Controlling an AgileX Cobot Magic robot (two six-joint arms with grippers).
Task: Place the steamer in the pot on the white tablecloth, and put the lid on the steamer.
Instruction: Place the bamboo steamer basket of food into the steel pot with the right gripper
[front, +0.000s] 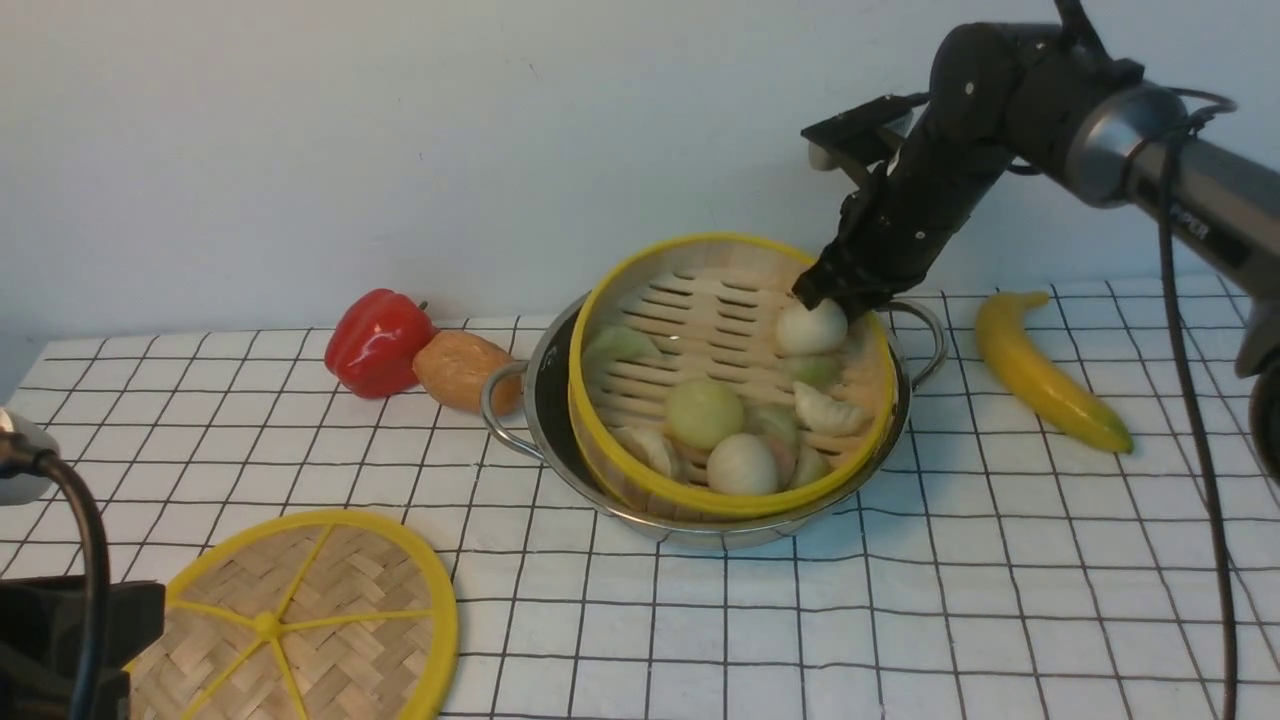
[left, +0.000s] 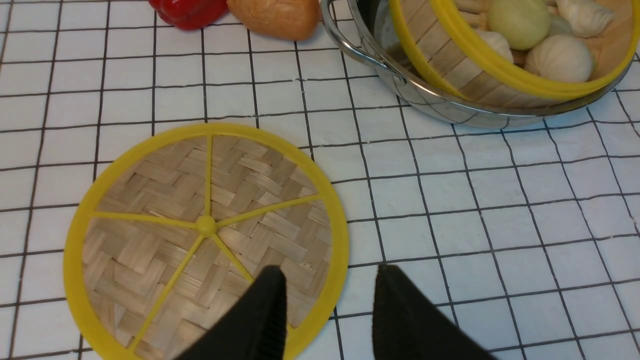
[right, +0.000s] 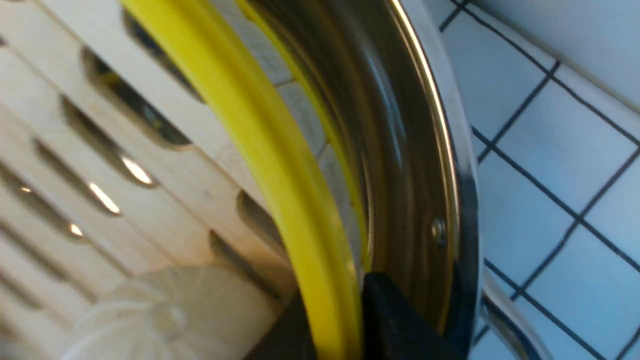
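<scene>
Nearest, the lid (front: 300, 620) lies flat at the white tablecloth's (front: 900, 620) front-left corner. The left gripper (left: 330, 270) hangs spread and empty over its rim, likely ready to fetch it. Mid-cloth, the right gripper (front: 828, 295) pinches the steamer's (front: 700, 320) far rim, so it sits tilted in the pot (front: 545, 400), not yet level. One lid, one steamer, one pot, roughly nine buns and dumplings (front: 742, 465).

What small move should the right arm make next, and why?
Probably lower the right gripper a little, then let go: its fingers straddle the rim of the steamer, which sits tilted in the pot, not level.
</scene>
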